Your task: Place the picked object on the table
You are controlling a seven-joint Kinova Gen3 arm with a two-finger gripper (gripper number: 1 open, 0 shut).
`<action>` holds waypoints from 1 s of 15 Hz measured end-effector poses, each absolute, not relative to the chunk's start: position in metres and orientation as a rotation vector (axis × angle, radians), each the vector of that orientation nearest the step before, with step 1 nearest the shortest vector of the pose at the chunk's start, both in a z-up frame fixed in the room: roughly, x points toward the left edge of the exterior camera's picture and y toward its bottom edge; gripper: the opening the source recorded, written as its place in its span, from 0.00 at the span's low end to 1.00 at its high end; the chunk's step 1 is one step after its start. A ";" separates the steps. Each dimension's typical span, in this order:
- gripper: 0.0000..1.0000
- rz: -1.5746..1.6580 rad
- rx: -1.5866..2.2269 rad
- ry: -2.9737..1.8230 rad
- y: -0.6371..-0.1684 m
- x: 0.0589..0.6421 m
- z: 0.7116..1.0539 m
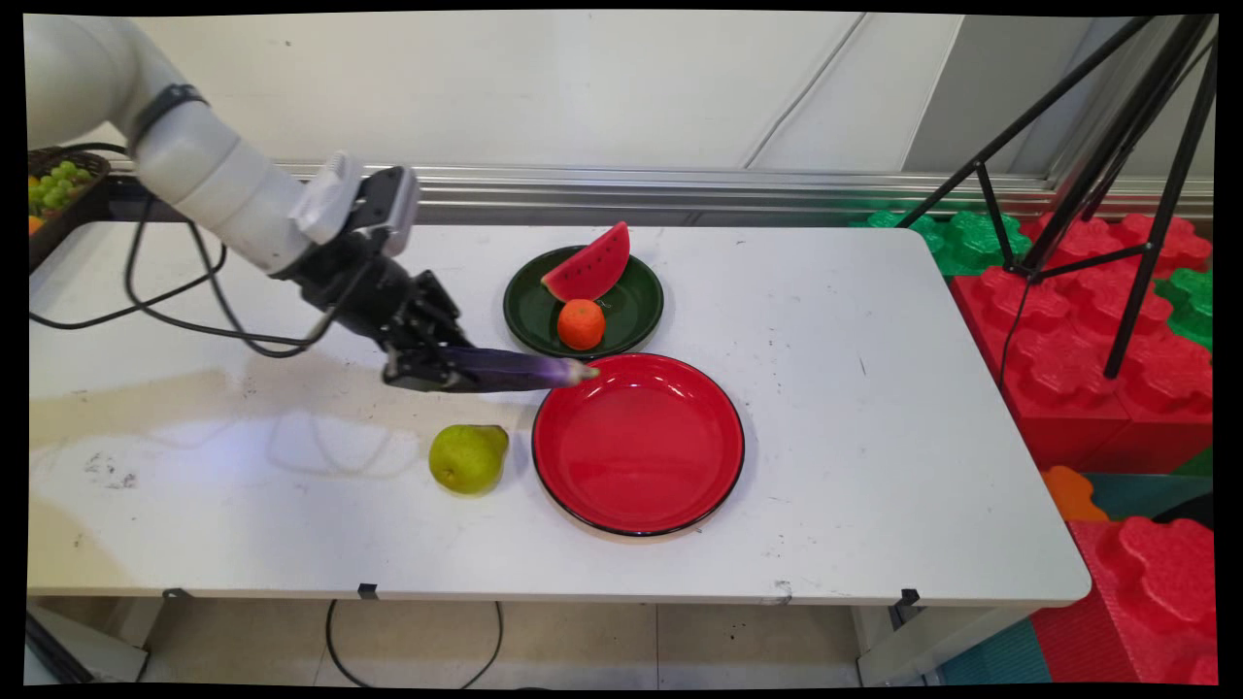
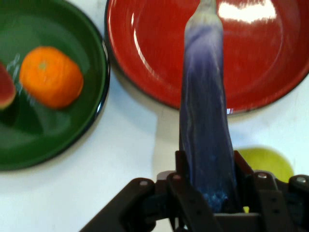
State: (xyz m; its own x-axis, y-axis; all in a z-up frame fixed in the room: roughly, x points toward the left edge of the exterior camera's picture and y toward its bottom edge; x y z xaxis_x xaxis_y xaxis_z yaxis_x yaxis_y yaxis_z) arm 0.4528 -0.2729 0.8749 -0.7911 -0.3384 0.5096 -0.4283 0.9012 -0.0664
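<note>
The eggplant (image 1: 524,369) stuck out level from the gripper (image 1: 427,369), whose fingers (image 2: 186,181) pinched its thick end, its tip over the near rim of the red plate (image 1: 680,505). A pear (image 1: 468,457) lay just beside that plate; behind it, a green plate (image 1: 636,316) held an orange (image 1: 581,323) and a watermelon slice (image 1: 588,265).

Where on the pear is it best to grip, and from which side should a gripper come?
The pear lies on its side on the table, neck toward the red plate. Probably best from above, fingers across the round belly, which is widest and steadiest. The gripper now holds the purple eggplant.
</note>
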 end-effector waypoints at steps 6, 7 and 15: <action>0.00 0.232 0.635 -2.641 -0.259 0.492 0.867; 0.00 0.229 0.648 -2.651 -0.257 0.498 0.864; 0.00 0.192 0.748 -2.686 -0.256 0.528 0.827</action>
